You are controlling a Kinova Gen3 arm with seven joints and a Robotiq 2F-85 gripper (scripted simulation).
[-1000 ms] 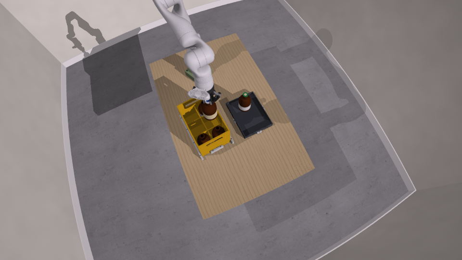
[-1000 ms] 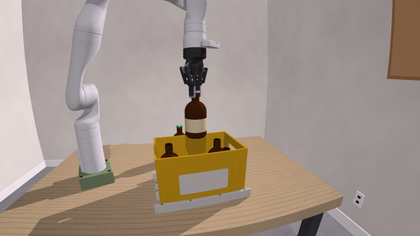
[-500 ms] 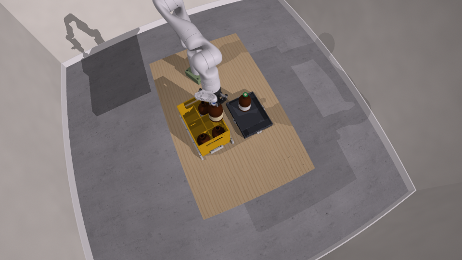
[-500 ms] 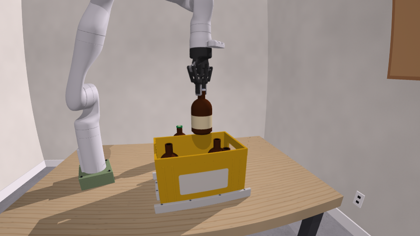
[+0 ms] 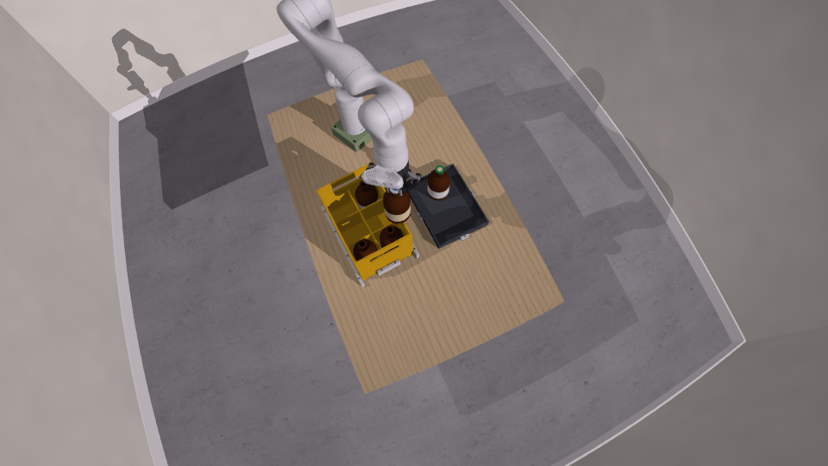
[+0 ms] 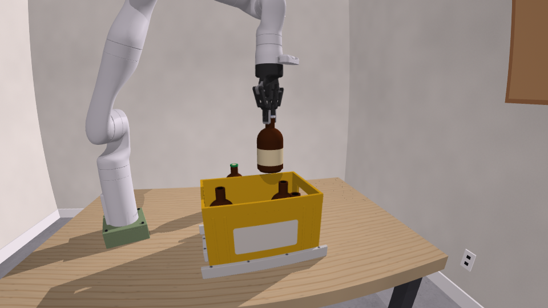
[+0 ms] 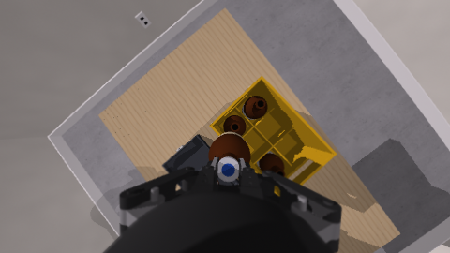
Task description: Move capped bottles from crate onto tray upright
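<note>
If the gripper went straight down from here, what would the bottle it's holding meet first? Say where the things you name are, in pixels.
Probably the yellow plastic crate (image 5: 386, 255) (image 6: 264, 214) (image 7: 300, 122), likely its tray-side wall or a compartment there; depth leaves which unclear.
</note>
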